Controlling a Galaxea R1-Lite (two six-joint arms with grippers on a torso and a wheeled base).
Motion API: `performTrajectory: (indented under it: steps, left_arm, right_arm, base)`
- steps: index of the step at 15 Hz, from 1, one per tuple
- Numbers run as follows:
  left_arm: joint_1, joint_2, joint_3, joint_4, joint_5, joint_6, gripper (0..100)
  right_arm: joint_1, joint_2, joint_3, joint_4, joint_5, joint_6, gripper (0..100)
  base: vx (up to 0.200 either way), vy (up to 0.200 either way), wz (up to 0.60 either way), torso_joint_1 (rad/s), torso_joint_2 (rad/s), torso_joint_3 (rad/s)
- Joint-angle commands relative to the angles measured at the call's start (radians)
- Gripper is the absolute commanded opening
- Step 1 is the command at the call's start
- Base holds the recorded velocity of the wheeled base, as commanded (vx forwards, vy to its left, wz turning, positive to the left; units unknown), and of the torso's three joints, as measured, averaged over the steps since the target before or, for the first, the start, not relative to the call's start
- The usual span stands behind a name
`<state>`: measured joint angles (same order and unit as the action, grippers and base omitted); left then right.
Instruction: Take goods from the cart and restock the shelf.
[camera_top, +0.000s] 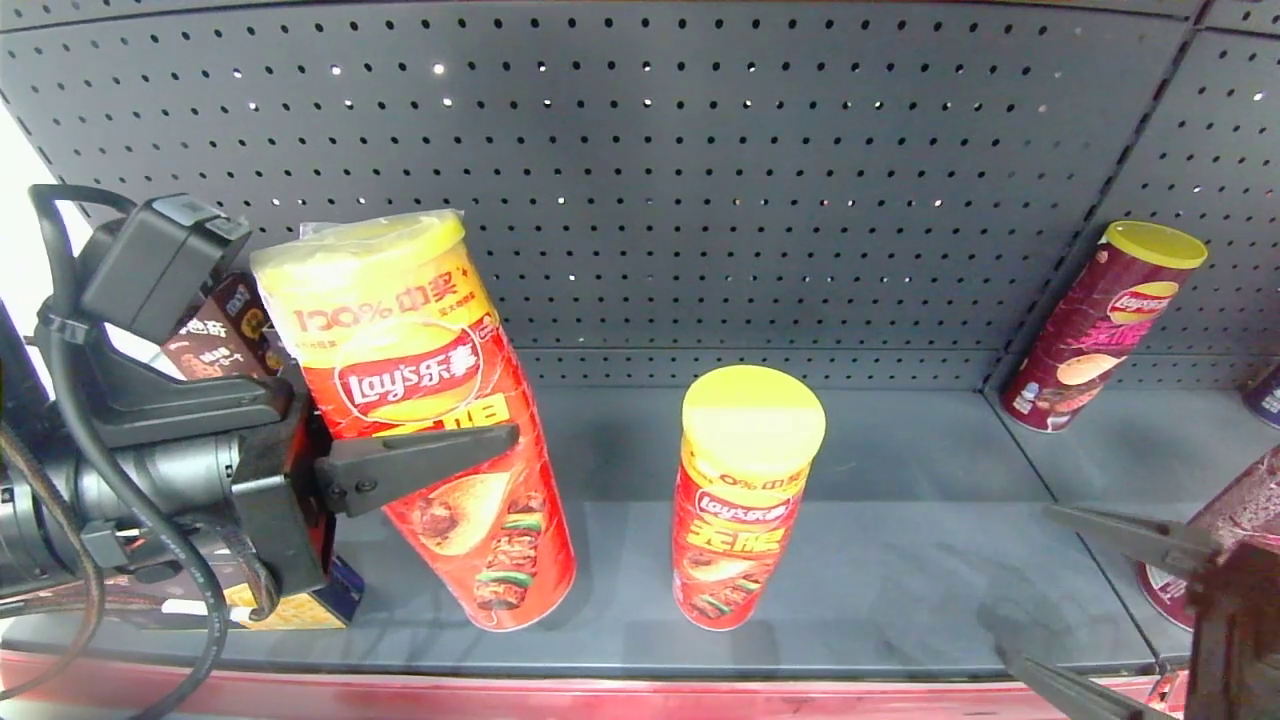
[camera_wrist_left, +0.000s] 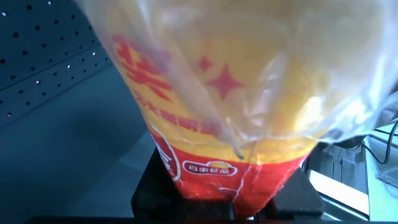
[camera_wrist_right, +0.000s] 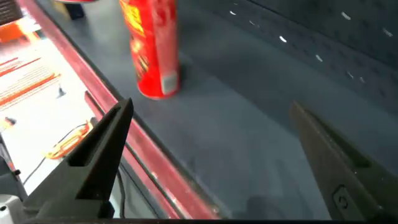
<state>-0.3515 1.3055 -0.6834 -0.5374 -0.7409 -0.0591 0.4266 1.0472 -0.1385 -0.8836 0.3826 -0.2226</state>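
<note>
My left gripper (camera_top: 450, 455) is shut on a large red chips can (camera_top: 430, 420) with a yellow lid and a clear plastic wrap. The can leans with its top to the left and its base down by the front of the grey shelf (camera_top: 900, 560). In the left wrist view the wrapped can (camera_wrist_left: 249, 93) stands right before the camera. A smaller red can (camera_top: 745, 500) stands upright mid-shelf, to the right of the held one. At the lower right my right gripper (camera_top: 1090, 610) hangs open over the shelf's front edge, holding nothing. Its wrist view shows the open gripper (camera_wrist_right: 217, 162) and the red can (camera_wrist_right: 152, 50) beyond it.
A maroon can (camera_top: 1100, 320) leans against the pegboard back at the right. Another maroon can (camera_top: 1235, 520) is at the right edge behind my right gripper. Brown (camera_top: 225, 330) and yellow-blue (camera_top: 290, 605) boxes sit behind my left arm. A red strip (camera_wrist_right: 118, 112) runs along the shelf front.
</note>
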Motion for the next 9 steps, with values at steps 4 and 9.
performTrajectory:
  steps: [4, 9]
  left_arm:
    - [-0.001, -0.011, -0.004, -0.001, -0.002, 0.001, 0]
    - [-0.003, -0.012, 0.002, -0.001, -0.002, 0.001, 0]
  right_arm:
    - [-0.092, -0.375, 0.137, 0.250, -0.244, 0.150, 100]
    - [-0.154, -0.940, 0.137, 0.885, -0.413, 0.216, 100]
  base:
    - [0.000, 0.000, 0.00, 0.000, 0.00, 0.000]
    - [0.000, 0.000, 0.00, 0.000, 0.00, 0.000]
